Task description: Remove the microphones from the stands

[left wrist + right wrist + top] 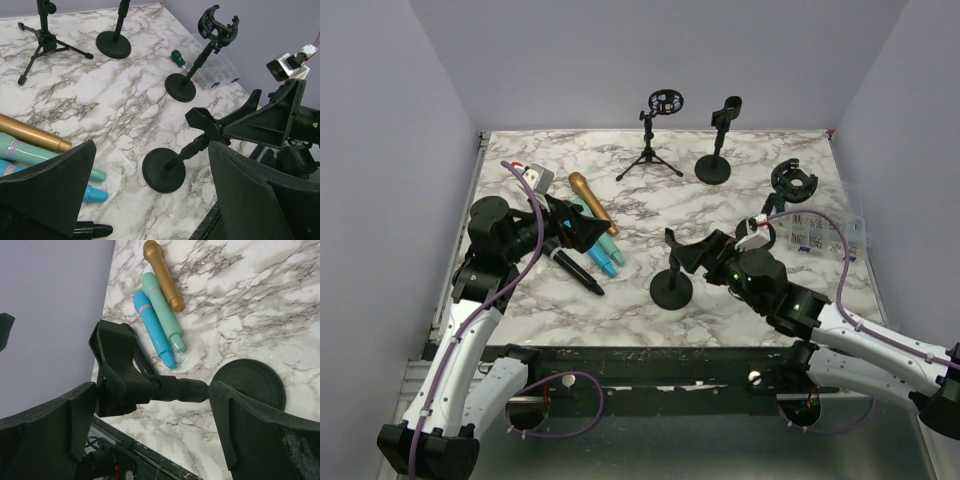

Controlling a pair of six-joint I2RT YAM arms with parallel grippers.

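Observation:
The near stand (671, 288) has a round black base and a tilted stem, and its clip (672, 243) is empty. My right gripper (692, 252) is open, with its fingers on either side of the stem (180, 390) just below the clip (115, 370), not touching it. My left gripper (588, 228) is open and empty, above several microphones lying on the table: gold (592, 202), teal (602, 240), blue (603, 255) and black (575, 270). The left wrist view shows the stand base (164, 170) between my open fingers (50, 185).
At the back stand a tripod stand with a ring mount (657, 135) and a round-base stand with a clip (718, 140). Another stand with a ring mount (790, 182) is at the right, beside a clear plastic box (820, 232). A green-handled tool (178, 58) lies near it.

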